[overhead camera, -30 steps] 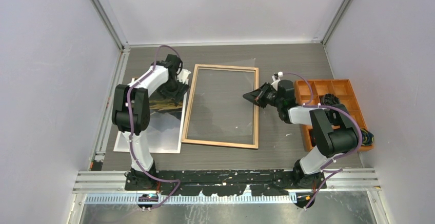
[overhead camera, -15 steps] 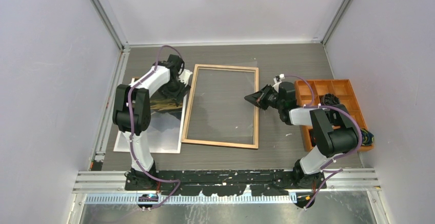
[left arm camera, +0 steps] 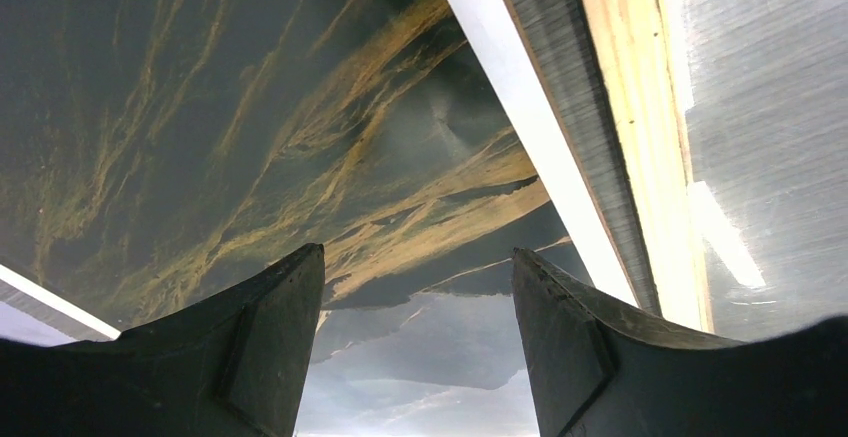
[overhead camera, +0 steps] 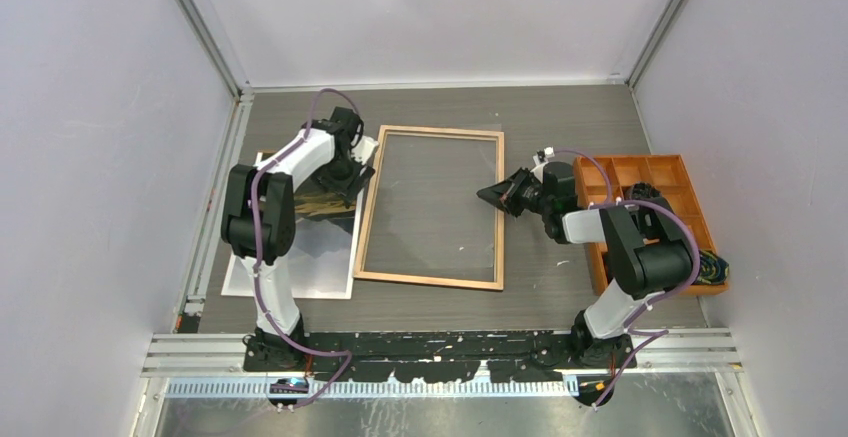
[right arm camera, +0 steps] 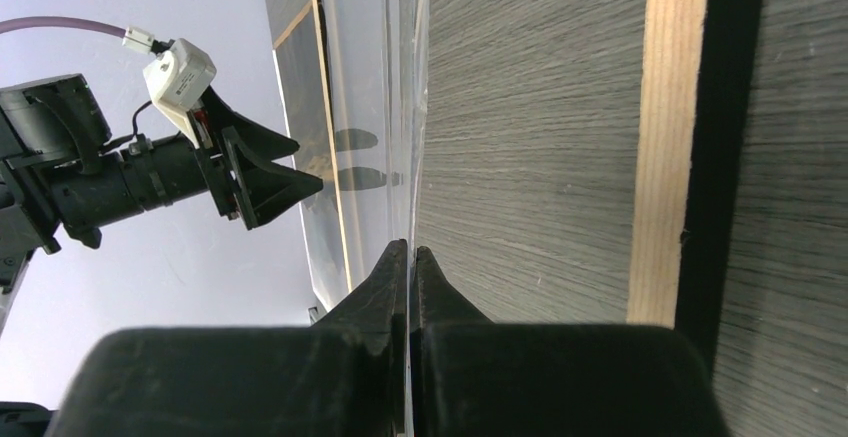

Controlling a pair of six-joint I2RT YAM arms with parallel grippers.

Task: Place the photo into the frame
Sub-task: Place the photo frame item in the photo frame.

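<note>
The dark wood-grain table [overhead camera: 560,117] carries the frame [overhead camera: 430,280], which lies flat at its middle with the light wood back up. Just left of the frame lies the photo [overhead camera: 320,204], picture side up, its near part showing white. An orange compartment tray [overhead camera: 630,158] sits at the right. The left pincer [overhead camera: 347,175] is over the photo's far end, fingers apart. The right pincer [right arm camera: 410,249], at the frame's right rail, is clamped on what seems to be 1 thin clear pane [right arm camera: 370,77].
</note>
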